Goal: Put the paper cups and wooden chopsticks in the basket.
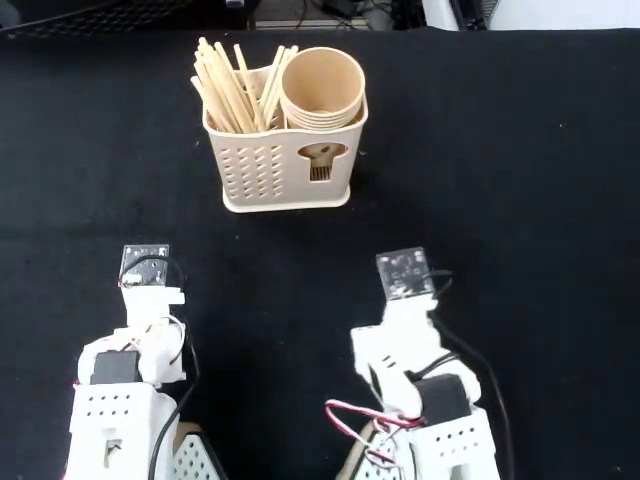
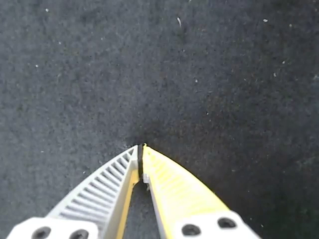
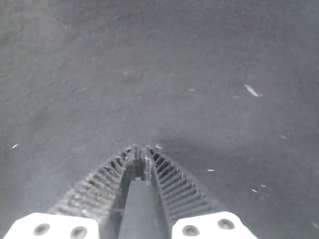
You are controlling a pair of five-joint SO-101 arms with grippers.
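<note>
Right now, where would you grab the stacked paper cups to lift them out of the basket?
Probably by the open rim, from above, on the side away from the chopsticks: the paper cups stand upright and the basket walls hide their sides.

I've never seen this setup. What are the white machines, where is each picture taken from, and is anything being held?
These are two white robot arms, one beside the other, at a black table. The high view looks down on both. The other two pictures come from a camera on each arm's wrist, looking along its gripper. The left gripper and the right gripper are both shut and hold nothing. Farther along the table, a basket holds wooden chopsticks and stacked paper cups.
</note>
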